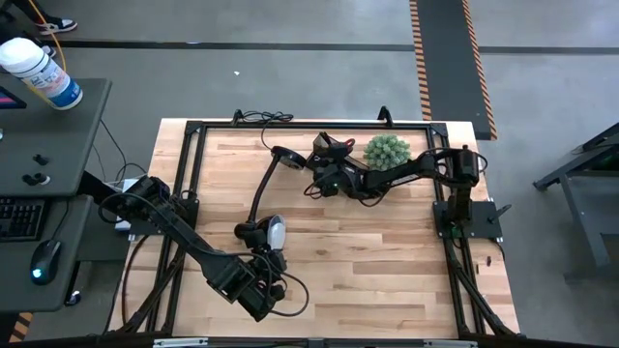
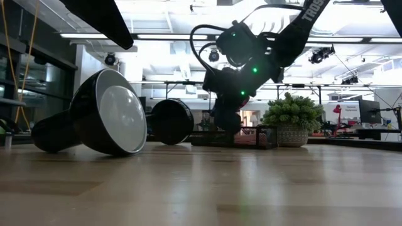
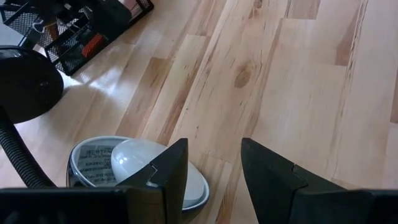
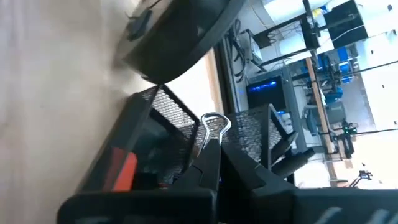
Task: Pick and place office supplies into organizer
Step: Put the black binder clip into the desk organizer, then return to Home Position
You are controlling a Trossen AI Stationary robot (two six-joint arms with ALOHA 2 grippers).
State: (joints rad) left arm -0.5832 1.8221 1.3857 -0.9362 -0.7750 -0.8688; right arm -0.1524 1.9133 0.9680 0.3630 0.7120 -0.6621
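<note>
Figure: placing a binder clip in the organizer. The right gripper [image 4: 214,146] has its fingers closed on a small binder clip [image 4: 212,127], pinched at the tips so that the clip's wire loop projects beyond them along the fingers' own line. In the right wrist view the mesh organizer [image 4: 155,134] lies directly past the clip, its open tray facing the fingers; an orange item [image 4: 126,169] already rests inside. Whether the clip is over the rim or just short of it cannot be told from this view.

In the high view the right gripper [image 1: 329,179] is at upper centre of the frame, reaching in from the right, with the organizer [image 1: 332,147] just above it in the frame and the green plant ball [image 1: 387,152] immediately to the right. The low view shows the same gripper hanging low over the organizer [image 2: 242,136] at centre. The lamp [image 1: 263,198], lying on the desk [image 1: 387,251], runs from its base near the organizer down to its head at lower centre.

The left gripper [image 3: 214,165] waits at lower centre of the high view beside the lamp head [image 3: 140,165], fingers apart and holding nothing. The right arm is by far the nearer to the organizer; the coming move is probably to open the fingers and release the clip into the organizer.
</note>
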